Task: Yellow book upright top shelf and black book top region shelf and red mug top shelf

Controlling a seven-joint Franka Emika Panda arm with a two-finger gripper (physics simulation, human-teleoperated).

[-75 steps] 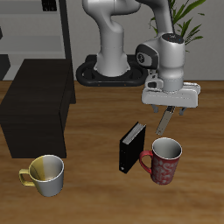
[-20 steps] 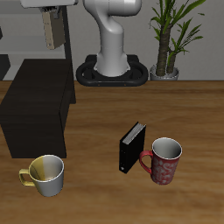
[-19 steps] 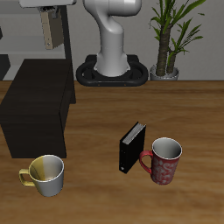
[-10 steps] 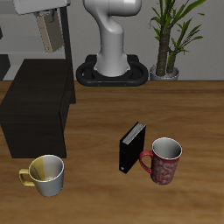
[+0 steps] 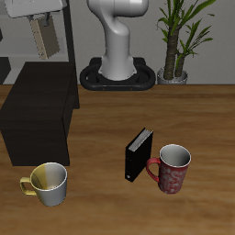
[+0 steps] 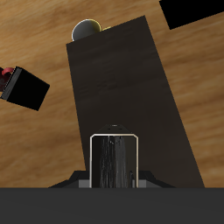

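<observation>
Carrying the yellow book (image 5: pixel 43 39) pinched between its fingers, the gripper (image 5: pixel 41 27) has come lower and drifted a little over the last second, and now hangs above the back of the shelf (image 5: pixel 37 106). A few seconds ago it already held the book over the black book (image 5: pixel 139 153) and the red mug (image 5: pixel 171 168); since then it has swung right across the table with its load. The wrist view agrees: the book (image 6: pixel 113 160) hangs on end in the jaws, with the long dark top of the shelf (image 6: pixel 122 87) straight below it and not yet touching. This looks like the start of the descent that will stand the book upright on the shelf top, so the first part of the task seems close to done but not finished. The black book stands on the table just beside the red mug, both well apart from the shelf and untouched. A yellow-and-white mug (image 5: pixel 48 183) sits near the front edge, by the shelf's front.
</observation>
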